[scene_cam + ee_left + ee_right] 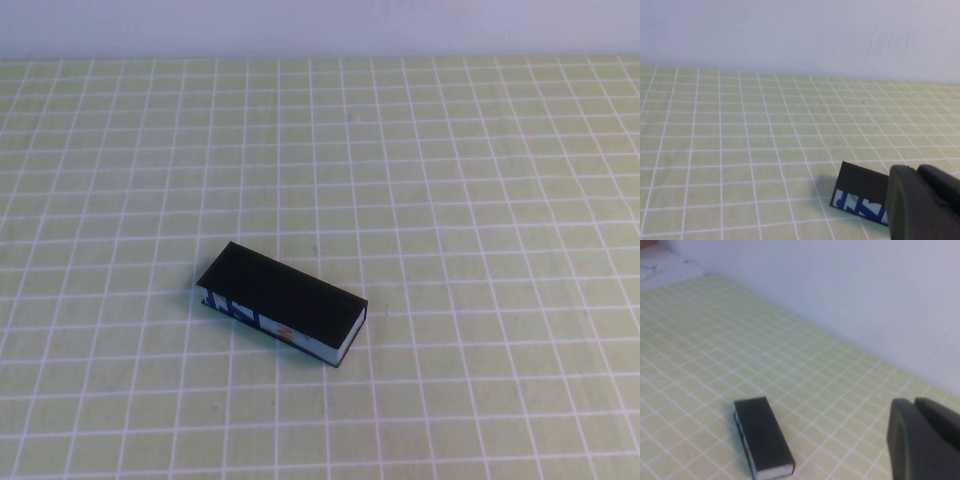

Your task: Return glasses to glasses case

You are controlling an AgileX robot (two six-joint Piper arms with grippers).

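The glasses case (pixel 285 298) is a black rectangular box with a blue, white and orange printed side. It lies flat and closed, slightly left of the table's middle. The glasses are not in view. Neither gripper shows in the high view. In the left wrist view, my left gripper (pixel 916 172) is shut and empty, held above the table, with the case (pixel 860 192) partly hidden behind its fingers. In the right wrist view, my right gripper (pixel 912 404) is shut and empty, well apart from the case (pixel 762 435).
The table is covered by a light green cloth with a white grid (pixel 480 200). A plain white wall (pixel 320 25) runs along the far edge. A pale object (pixel 652 262) sits at the table's far corner in the right wrist view.
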